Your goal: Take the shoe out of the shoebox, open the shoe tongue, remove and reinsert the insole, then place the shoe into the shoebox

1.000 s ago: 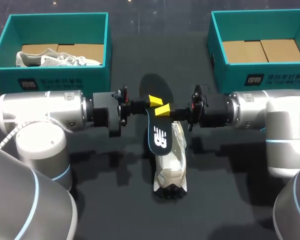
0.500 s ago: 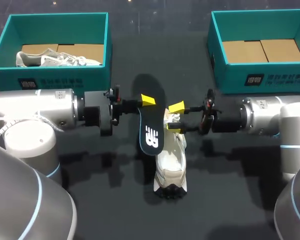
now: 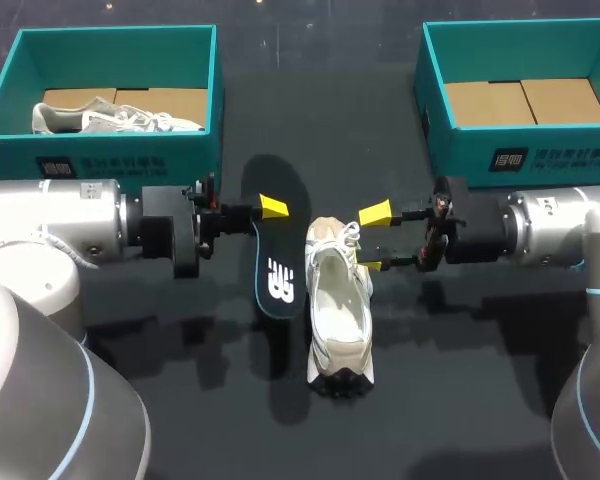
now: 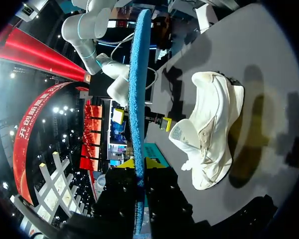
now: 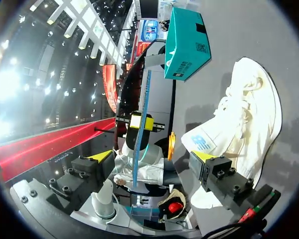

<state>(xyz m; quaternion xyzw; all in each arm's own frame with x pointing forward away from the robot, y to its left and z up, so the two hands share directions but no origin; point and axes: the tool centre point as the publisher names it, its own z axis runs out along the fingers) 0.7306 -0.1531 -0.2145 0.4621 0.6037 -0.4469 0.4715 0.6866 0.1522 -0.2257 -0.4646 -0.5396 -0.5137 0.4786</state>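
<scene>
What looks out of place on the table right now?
Nothing stands out. The insole is out of the shoe, held by the left gripper just beside it, which fits the task. The shoe sits upright, and the right gripper is open next to it. No spills or damage show.

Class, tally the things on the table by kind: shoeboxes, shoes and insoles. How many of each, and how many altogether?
Shoeboxes: 2, the left shoebox and the right shoebox.
Shoes: 2, the white shoe on the table and the second shoe inside the left shoebox.
Insoles: 1, the insole, out of the white shoe.
Total: 5.
</scene>
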